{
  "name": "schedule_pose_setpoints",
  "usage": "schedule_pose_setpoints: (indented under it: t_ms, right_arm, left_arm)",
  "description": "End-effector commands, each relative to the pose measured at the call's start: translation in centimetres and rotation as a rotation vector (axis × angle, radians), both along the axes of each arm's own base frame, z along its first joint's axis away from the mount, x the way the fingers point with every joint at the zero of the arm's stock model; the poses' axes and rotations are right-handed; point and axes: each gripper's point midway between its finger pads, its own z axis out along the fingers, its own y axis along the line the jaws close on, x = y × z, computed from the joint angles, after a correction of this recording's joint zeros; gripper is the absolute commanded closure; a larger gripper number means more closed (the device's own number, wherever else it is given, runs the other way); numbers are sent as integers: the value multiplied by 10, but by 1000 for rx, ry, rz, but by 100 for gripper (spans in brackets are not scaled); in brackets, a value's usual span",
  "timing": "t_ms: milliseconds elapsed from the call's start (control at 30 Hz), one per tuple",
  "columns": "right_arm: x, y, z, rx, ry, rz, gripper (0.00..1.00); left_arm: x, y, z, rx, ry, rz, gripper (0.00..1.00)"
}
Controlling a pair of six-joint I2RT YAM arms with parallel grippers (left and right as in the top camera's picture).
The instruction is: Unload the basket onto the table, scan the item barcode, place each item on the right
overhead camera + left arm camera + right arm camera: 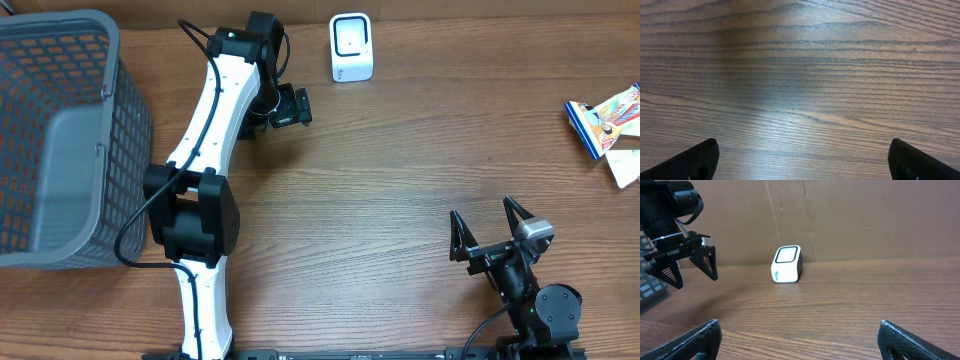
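Observation:
The item, a colourful flat packet (603, 121), lies at the table's far right edge; no barcode on it shows. A small white scanner (351, 47) (787, 264) stands at the back of the table, its window facing forward. Left of the scanner my left gripper (297, 105) (803, 145) hangs open over bare wood, holding nothing. At the front right my right gripper (482, 208) (799, 325) is open and empty too, facing the scanner and well short of the packet.
A large grey mesh basket (60, 140) fills the left side. A second pale packet (626, 166) lies just in front of the colourful one. A cardboard wall (865, 220) backs the table. The left arm (215, 110) stretches from front to back.

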Motion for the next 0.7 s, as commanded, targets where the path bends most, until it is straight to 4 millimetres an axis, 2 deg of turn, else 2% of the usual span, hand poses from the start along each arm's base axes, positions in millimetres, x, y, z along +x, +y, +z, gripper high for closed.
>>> schedule_pose_setpoints:
  t_ms: [0,167,333,433,533,667]
  right_arm:
    - [0,0,-2,-3,-6,-3,0]
    - [0,0,-2,-3,-5,-3,0]
    - [0,0,-2,-3,-5,-3,0]
    - [0,0,-2,-3,-6,-3,0]
    - [0,0,-2,-3,-5,-3,0]
    - [0,0,-2,-3,-6,-3,0]
  left_arm:
    - [-1,-3,0,-1,2,0,0]
    - [9,22,-1,143,-49,-24,0]
    - [-1,23,7,148,-26,-28,0]
    - [-5,21,29,133,-66,2,0]
    - [0,10,60,115,-176,-10,0]
    - [3,-12,107,110,-349,-159,0]
